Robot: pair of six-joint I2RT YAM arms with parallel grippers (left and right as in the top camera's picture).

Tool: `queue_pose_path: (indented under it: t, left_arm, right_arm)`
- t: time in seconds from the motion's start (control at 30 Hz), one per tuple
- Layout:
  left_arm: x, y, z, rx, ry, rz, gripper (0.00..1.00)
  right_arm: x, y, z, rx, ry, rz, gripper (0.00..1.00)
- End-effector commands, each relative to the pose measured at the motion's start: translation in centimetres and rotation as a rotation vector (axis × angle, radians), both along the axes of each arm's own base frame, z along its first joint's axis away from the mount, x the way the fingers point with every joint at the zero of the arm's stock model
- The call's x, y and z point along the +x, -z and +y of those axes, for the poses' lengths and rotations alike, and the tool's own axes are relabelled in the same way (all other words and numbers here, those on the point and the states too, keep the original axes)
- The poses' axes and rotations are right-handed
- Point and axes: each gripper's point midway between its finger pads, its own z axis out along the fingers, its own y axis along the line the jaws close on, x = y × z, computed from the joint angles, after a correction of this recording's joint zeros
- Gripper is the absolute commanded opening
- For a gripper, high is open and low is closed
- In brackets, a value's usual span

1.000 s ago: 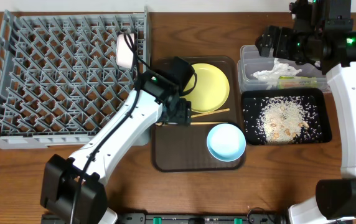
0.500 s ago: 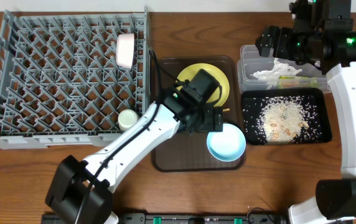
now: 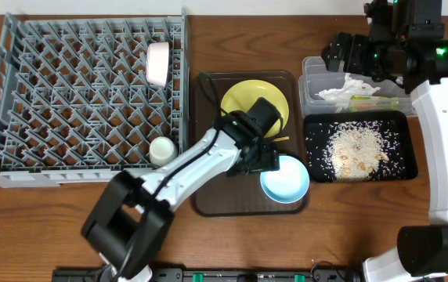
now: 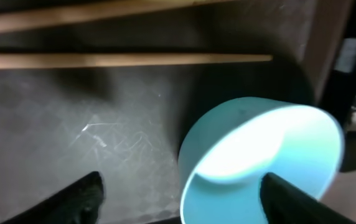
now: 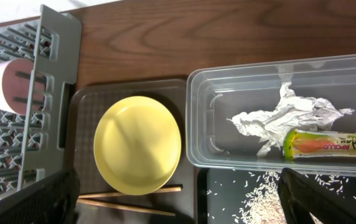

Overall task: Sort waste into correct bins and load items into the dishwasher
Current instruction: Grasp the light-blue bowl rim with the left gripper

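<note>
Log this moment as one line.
left gripper: open, at light-blue bowl rim | right gripper: open, by clear tub | in rack: white bowl, white cup | on brown tray: plate, chopsticks

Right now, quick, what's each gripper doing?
Left gripper: open at the light-blue bowl, not gripping it.
Right gripper: open, holding nothing.

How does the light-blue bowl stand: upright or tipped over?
Upright: the light-blue bowl sits on the brown tray with its mouth facing up, nothing inside.
</note>
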Motion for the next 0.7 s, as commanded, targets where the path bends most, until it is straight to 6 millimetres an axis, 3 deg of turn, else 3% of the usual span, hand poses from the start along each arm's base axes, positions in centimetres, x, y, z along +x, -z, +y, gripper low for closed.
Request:
queue_pose_path:
  t: [0.0, 0.1, 0.47, 0.67]
  left_arm:
    - [-0.7, 0.9, -0.1, -0.014, 0.000, 0.056, 0.71]
    - [-0.7, 1.0, 0.0, -0.016, -0.002, 0.062, 0.59]
    - [-1.8, 3.7, -1.2, -0.117, 0.037, 0.226, 0.55]
    - [-1.8, 4.3, -1.0, -0.140, 0.018, 0.273, 0.30]
  right_arm:
    - [0.1, 0.3, 0.2, 0.002, 0.001, 0.008, 0.99]
    - [0.1, 0.3, 0.2, 0.002, 0.001, 0.008, 0.99]
    - [0.1, 0.3, 0.2, 0.002, 0.001, 0.008, 0.99]
    - [0.1, 0.3, 0.2, 0.002, 0.001, 0.008, 0.99]
